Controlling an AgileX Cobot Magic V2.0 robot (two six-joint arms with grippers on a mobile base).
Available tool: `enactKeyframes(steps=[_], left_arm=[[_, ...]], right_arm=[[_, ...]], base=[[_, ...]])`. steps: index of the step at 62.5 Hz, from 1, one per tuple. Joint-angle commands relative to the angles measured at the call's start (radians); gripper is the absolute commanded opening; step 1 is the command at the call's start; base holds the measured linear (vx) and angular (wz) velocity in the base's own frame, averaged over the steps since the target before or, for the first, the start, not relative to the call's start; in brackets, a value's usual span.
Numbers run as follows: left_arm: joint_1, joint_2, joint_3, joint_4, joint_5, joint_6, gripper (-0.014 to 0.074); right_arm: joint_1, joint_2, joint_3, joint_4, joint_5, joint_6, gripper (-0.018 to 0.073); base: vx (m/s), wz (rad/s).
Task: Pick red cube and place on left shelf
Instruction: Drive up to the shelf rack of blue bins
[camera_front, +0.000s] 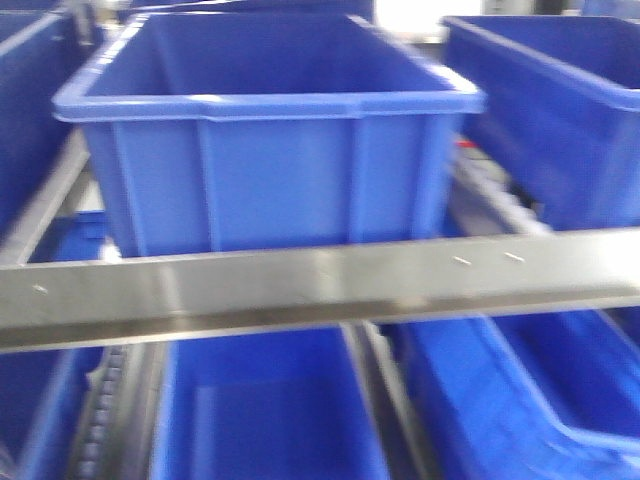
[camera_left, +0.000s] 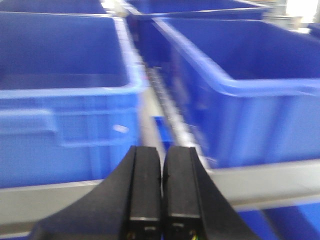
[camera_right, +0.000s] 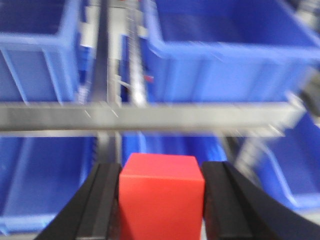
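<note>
Pinching the red cube (camera_right: 161, 175) between two flat black fingers (camera_right: 105, 200), the right claw (camera_right: 161, 200) is holding the block by its side faces. Its top and front faces are showing smooth, plain and sharp-edged. The cube is hanging in the air in front of the left shelf (camera_right: 150, 116), touching only the finger pads. The left claw (camera_left: 162, 190) is pressing its matte black fingers together, leaving just a hairline seam between them and gripping nothing.

Beyond both claws, the shelf's front rail (camera_front: 320, 285) is running flat across the view. It is brushed steel with a dull sheen and a few small marks. Narrow roller strips (camera_right: 134, 75) are running back from it between the bays. Large dark-blue plastic crates (camera_front: 270, 150) with thick rolled rims and vertical ribs are sitting in rows above and below the rail. Where the insides are visible, as in the lower crate (camera_front: 260, 410), they are showing only plain blue floor and walls, though blur is hiding fine detail. The rail is lying apart from the held cube, farther out, and the crate mouths are opening upward on both sides of it.
</note>
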Motion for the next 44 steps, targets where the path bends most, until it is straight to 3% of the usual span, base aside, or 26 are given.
enactKeyframes(steps=[1,23,44], left_arm=[[-0.006,-0.012,0.024,-0.004,-0.088,-0.005,0.0102],[-0.006,-0.012,0.024,-0.004,-0.088,-0.005,0.0102],[-0.006,-0.012,0.024,-0.004,-0.088,-0.005,0.0102]], right_arm=[[-0.002,0.015,-0.025,-0.027,-0.087,-0.013,0.0119],[-0.002,0.015,-0.025,-0.027,-0.088,-0.013,0.0119],[-0.002,0.015,-0.025,-0.027,-0.088,-0.013,0.0119]], base=[[0.4,0.57],[0.32,0.37],[0.18,0.15]])
